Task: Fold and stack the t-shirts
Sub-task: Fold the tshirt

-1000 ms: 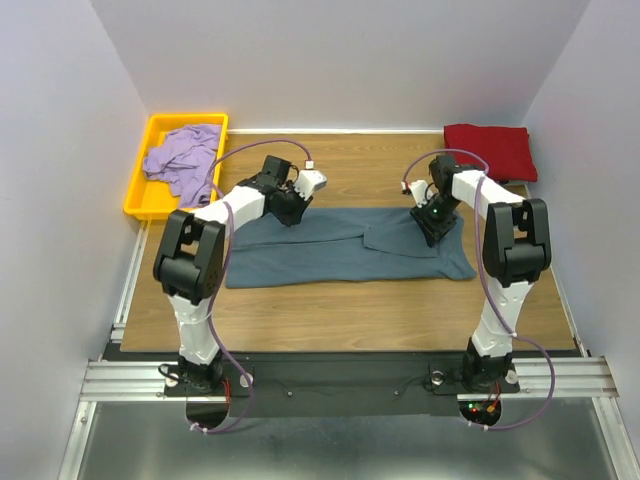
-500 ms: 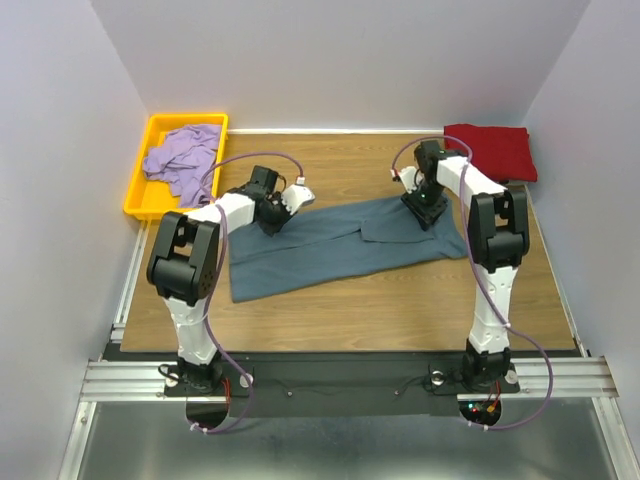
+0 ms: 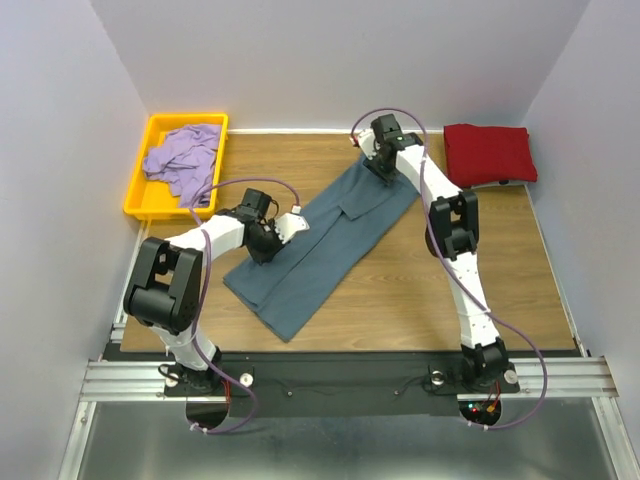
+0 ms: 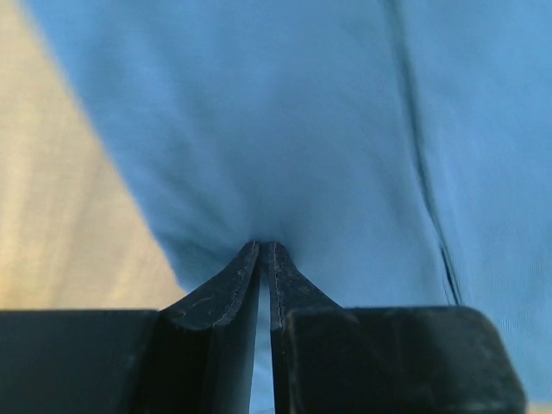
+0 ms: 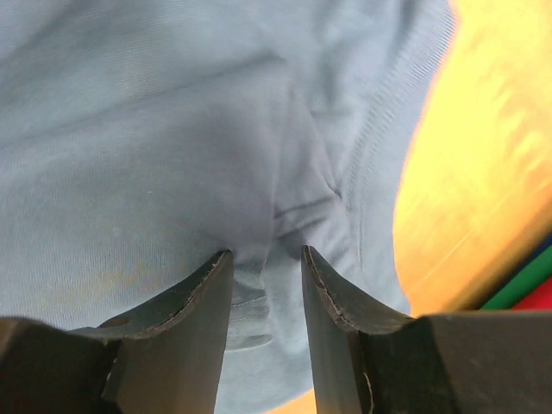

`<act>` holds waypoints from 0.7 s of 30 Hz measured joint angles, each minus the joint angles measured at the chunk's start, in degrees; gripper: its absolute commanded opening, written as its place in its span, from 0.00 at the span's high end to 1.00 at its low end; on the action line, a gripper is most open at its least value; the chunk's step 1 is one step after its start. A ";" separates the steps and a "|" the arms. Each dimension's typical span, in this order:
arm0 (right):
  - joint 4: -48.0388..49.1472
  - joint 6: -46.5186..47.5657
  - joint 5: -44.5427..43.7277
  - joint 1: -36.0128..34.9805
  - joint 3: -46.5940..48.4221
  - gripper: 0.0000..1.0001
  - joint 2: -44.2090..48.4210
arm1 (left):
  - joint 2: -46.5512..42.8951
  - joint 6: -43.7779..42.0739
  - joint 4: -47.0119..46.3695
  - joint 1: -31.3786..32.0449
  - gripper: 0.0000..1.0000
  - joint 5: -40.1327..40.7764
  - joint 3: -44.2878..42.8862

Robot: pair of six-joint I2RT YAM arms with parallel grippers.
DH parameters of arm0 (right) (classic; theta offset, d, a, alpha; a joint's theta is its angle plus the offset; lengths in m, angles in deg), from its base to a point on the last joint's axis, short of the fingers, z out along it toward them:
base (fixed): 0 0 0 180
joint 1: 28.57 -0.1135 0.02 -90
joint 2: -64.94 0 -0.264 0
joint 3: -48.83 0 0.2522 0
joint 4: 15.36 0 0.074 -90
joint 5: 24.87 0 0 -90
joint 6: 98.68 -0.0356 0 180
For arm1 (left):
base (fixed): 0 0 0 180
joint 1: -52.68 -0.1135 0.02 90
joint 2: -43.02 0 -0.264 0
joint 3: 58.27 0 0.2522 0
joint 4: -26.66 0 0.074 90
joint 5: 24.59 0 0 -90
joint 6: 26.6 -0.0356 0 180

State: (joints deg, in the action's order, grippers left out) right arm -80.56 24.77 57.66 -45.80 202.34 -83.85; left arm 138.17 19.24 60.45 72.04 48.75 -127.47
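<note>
Left claw (image 4: 265,247) and right claw (image 5: 266,253) each pinch the blue shirt (image 3: 330,235) lying slantwise on the worktop (image 3: 450,290), seemingly mid-fold; next needs a crosswise fold.

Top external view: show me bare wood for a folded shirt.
Largest: near-right table, bordered by the blue-grey shirt, red shirt and near edge, though the right arm crosses it. Smaller: between the yellow tray and that shirt's far end. Crowded: near-left, under the left arm.
</note>
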 measured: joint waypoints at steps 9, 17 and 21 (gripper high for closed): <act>12.55 -0.07 -4.13 -2.58 -1.11 0.53 -1.03 | -1.40 3.69 4.57 6.47 0.76 -4.37 0.76; 13.64 -5.70 -1.97 -1.33 -18.69 0.50 14.71 | -2.45 7.06 5.77 6.67 0.73 -5.31 -9.11; 14.60 -10.40 -0.17 -0.87 -24.57 0.55 23.58 | -1.31 6.43 4.59 6.54 0.75 -4.68 -14.91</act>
State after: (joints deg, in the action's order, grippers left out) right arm -65.96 14.37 57.49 -46.68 177.77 -60.27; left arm 136.86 25.67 65.04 78.57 44.07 -142.38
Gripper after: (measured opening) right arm 0.502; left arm 0.266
